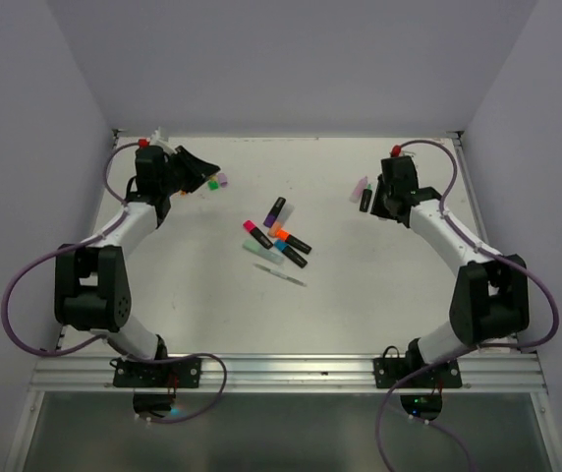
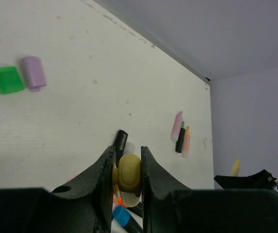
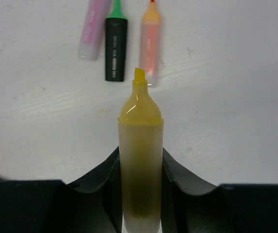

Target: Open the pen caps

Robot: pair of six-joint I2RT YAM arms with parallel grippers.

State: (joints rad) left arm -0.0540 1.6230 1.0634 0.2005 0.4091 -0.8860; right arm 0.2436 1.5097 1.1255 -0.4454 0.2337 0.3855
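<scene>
Gripping the yellow cap (image 2: 129, 177) in the left end effector (image 2: 128, 154), its bared pen (image 3: 140, 131) in the right end effector (image 3: 140, 156) — green cap (image 2: 8, 80), purple cap (image 2: 34, 73) off on the table (image 1: 379, 285); centre pens (image 1: 279, 236) yet to uncap.

A scuffed white table (image 1: 379, 290) sits boxed in by plain pale lavender walls (image 1: 301, 64) under even light.

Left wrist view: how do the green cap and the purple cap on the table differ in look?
The green cap is a bright, strong colour; the purple cap is pale. The green cap looks squarer, while the purple cap looks longer, with rounded corners. Both lie loose on the table, side by side, and neither sits on a pen.
</scene>
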